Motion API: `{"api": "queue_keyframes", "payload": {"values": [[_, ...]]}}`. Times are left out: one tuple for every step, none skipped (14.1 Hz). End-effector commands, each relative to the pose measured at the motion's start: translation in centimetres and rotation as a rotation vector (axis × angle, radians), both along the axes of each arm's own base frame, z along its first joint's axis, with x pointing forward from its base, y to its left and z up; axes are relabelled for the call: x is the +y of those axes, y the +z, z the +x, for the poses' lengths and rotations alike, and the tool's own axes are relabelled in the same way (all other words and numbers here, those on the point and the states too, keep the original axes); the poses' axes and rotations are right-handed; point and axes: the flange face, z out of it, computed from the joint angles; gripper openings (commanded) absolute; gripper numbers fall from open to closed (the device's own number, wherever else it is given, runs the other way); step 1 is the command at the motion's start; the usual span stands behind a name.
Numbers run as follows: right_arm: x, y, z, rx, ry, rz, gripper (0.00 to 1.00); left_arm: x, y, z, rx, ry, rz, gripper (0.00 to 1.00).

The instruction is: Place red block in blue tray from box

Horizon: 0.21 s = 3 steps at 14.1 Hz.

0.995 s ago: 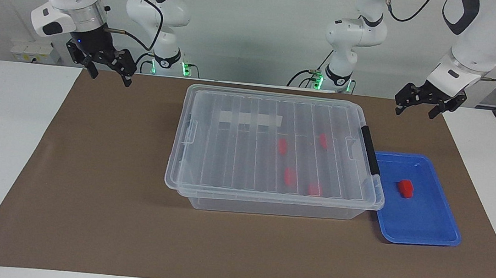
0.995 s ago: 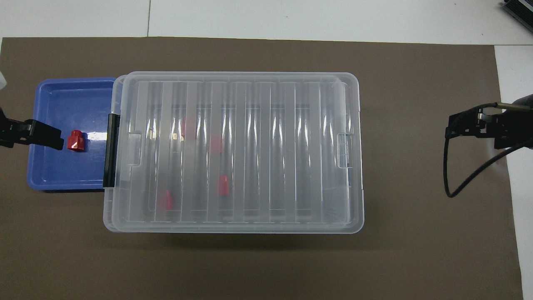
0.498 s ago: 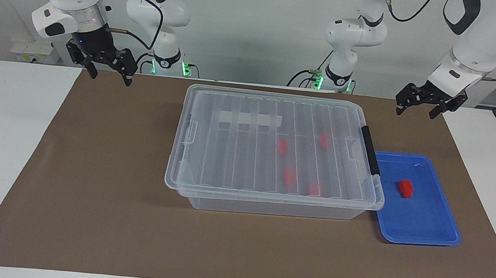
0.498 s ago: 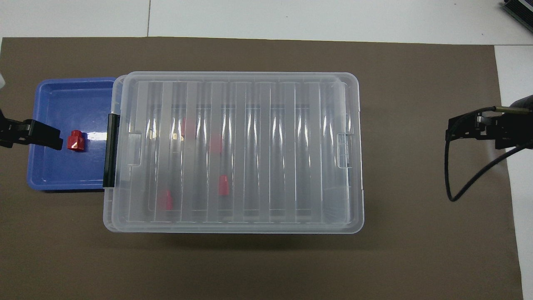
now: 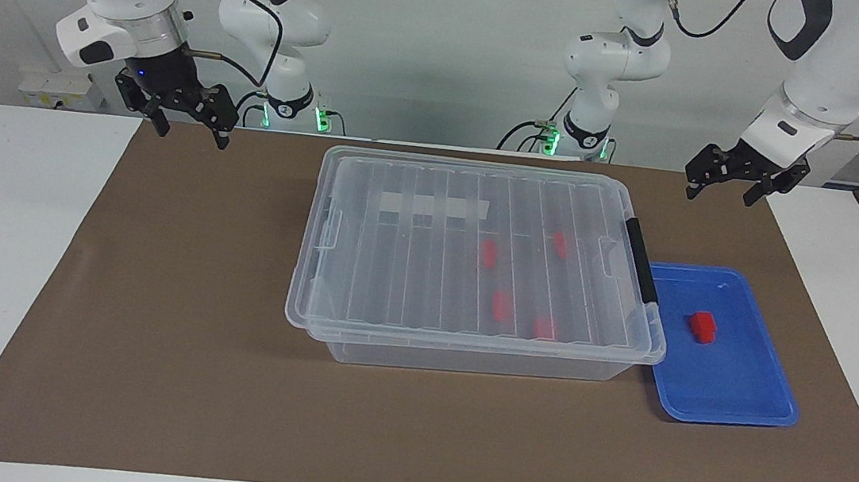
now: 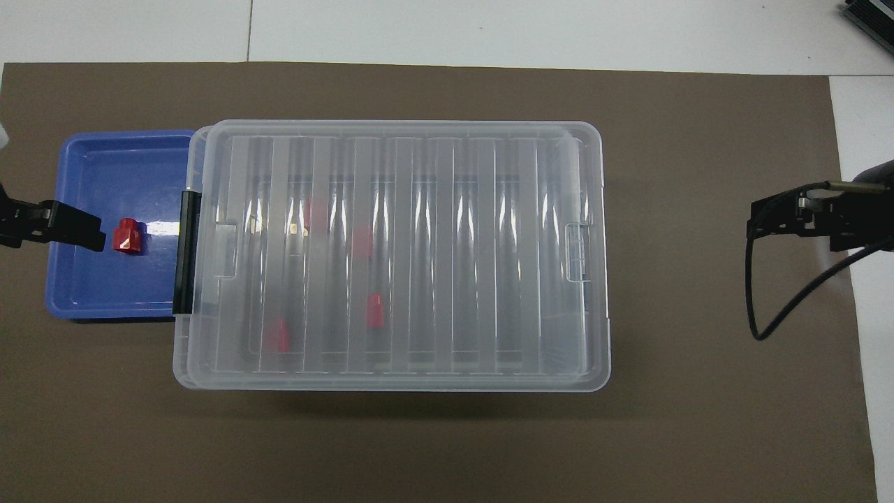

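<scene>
- At the centre of the facing view, the box (image 5: pixel 475 266) sits lidded on the brown mat (image 5: pixel 149 323), with four red blocks visible through its ribbed cover.
- To the right of it, touching its latched end, the blue tray (image 5: pixel 741 393) holds one red block (image 5: pixel 702 326).
- In the upper left, the right gripper (image 5: pixel 187 128) hangs above the mat's corner, fingers spread and empty; in the upper right, the left gripper (image 5: pixel 722 188) hangs likewise, open and empty.
- In the overhead view, the box (image 6: pixel 391 255) fills mid-frame; the tray (image 6: pixel 91 293) lies at the left edge with its single block (image 6: pixel 127 235).
- The left gripper (image 6: pixel 49 223) shows at the left margin, the right gripper (image 6: pixel 803 213) at the right.
</scene>
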Motion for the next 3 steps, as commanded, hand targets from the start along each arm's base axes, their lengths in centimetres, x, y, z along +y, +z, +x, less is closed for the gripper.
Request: {"api": "queue_keyframes", "payload": {"values": [[0.01,-0.12,-0.49,0.015,0.032,-0.016,1.0,0.22,0.26,-0.59,-0.004,0.014,-0.007,1.0],[0.01,-0.09,-0.46,0.012,0.031,-0.016,1.0,0.22,0.26,-0.59,-0.004,0.014,-0.007,1.0],[0.01,-0.09,-0.46,0.012,0.031,-0.016,1.0,0.22,0.26,-0.59,-0.004,0.014,-0.007,1.0]]}}
